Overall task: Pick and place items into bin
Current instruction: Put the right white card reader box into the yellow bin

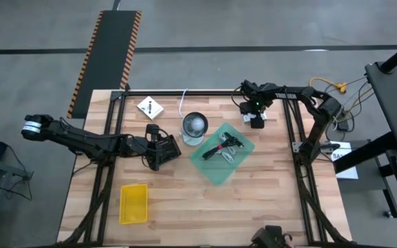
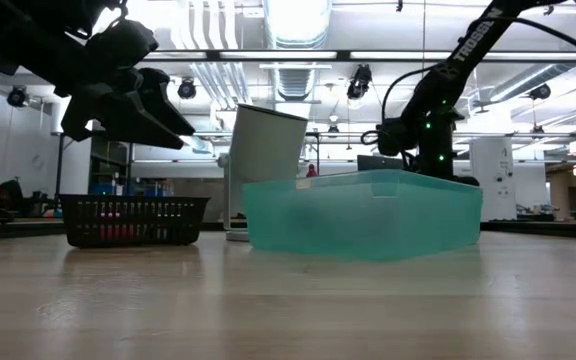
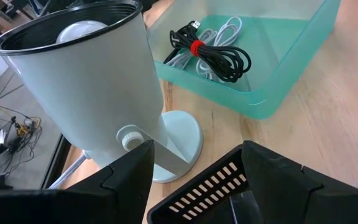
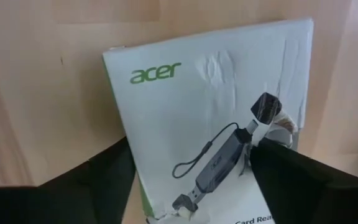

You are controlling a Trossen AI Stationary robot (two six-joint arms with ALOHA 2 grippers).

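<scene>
My left gripper [image 1: 169, 149] hangs above the table just left of a pale grey lamp-like cup [image 1: 194, 126] on a round foot [image 3: 179, 140]. It is part open over a black item with a row of pale slots [image 3: 207, 186]. The teal bin [image 1: 209, 169] holds a black cable bundle with a red tie [image 3: 219, 56] and white cables [image 3: 229, 28]. My right gripper [image 1: 256, 116] is open at the back right, low over a white "acer" box [image 4: 197, 106], with a finger on either side of the box's end. A white packet [image 1: 149, 107] lies flat at the back left. My left gripper has the black slotted item [image 3: 204, 190] below its two fingers, standing on the table. The fingers slant down toward the cup and the bin. They do not grip the item. My right gripper: I cannot tell whether its fingers [image 4: 104, 180] touch the box.
A yellow basket [image 1: 134, 204] sits near the table's front left. A thin white cable [image 1: 183, 103] lies behind the cup. The bare wood in front of the bin is free room. Black frame posts stand along both table sides.
</scene>
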